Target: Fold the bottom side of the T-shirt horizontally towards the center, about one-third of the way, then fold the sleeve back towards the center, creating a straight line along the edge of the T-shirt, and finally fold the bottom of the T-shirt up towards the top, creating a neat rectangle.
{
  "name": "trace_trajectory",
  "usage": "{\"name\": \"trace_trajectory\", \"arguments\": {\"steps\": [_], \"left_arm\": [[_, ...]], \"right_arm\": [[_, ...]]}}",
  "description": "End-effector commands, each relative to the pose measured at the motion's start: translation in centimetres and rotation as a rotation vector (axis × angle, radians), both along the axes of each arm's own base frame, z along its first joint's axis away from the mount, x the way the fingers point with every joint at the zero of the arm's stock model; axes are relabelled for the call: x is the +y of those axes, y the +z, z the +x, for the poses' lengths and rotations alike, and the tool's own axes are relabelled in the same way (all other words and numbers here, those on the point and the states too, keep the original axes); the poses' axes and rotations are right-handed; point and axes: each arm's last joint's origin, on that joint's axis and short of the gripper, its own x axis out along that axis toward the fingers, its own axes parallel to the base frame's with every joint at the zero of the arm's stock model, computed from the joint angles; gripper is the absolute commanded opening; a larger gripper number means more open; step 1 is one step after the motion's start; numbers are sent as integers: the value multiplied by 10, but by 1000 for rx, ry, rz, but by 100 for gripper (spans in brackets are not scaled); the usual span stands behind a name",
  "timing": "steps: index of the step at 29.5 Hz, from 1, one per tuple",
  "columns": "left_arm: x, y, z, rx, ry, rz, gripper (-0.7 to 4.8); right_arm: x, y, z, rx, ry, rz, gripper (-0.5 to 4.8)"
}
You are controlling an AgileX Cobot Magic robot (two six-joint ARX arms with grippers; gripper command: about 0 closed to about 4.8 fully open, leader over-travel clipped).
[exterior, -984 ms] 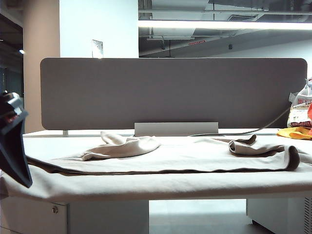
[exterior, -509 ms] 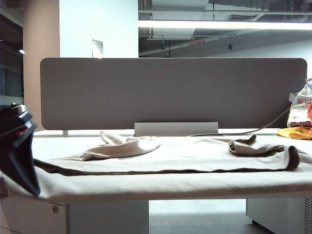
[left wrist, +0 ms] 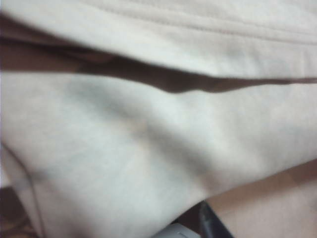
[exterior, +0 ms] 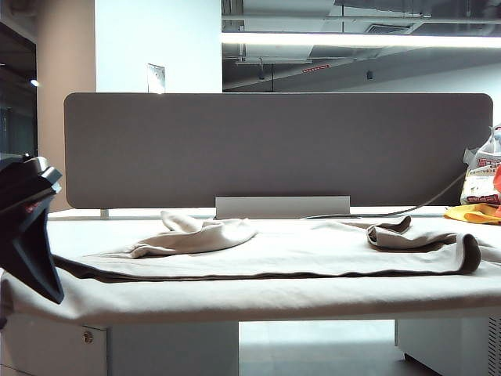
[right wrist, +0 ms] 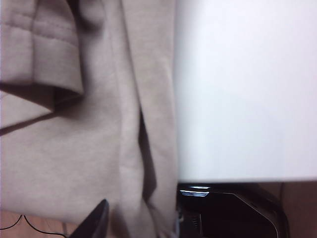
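Note:
The beige T-shirt (exterior: 274, 258) lies across nearly the whole table, its near part draped over the front edge and a folded layer on top. Sleeves bunch up at the back left (exterior: 207, 233) and back right (exterior: 419, 235). My left gripper (exterior: 48, 286) is a black shape at the table's front left corner, tip down at the shirt's edge. In the left wrist view the T-shirt (left wrist: 148, 139) fills the frame and hides the jaws; one dark finger (left wrist: 213, 225) shows. My right gripper (right wrist: 143, 223) is at the T-shirt's edge (right wrist: 74, 148), with cloth beside a black finger (right wrist: 94, 223).
A grey partition (exterior: 274, 149) stands along the back of the white table (exterior: 78, 235). A yellow cloth (exterior: 473, 213) and plastic bags (exterior: 485, 176) sit at the back right, with a cable (exterior: 391, 213) beside them. White tabletop (right wrist: 237, 99) shows next to the shirt.
The left gripper has moved in a little from the left edge toward the shirt's front corner and tilted. The shirt has not visibly shifted.

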Motion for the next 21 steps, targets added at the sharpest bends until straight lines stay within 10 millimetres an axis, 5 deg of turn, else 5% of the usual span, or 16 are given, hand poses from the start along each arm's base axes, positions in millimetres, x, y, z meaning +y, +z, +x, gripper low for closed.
{"name": "trace_trajectory", "arguments": {"steps": [1, 11, 16, 21], "left_arm": [[-1, 3, 3, -34, 1, -7, 250], [-1, 2, 3, -49, -27, 17, -12], [-1, 8, 4, -36, -90, 76, -6], [-5, 35, 18, -81, -115, 99, -6]], "right_arm": [[0, 2, 3, -24, 2, 7, 139], [0, 4, 5, -53, 4, 4, 5], [0, 7, 8, -86, 28, 36, -5], [0, 17, 14, -126, 42, 58, -5]]}}
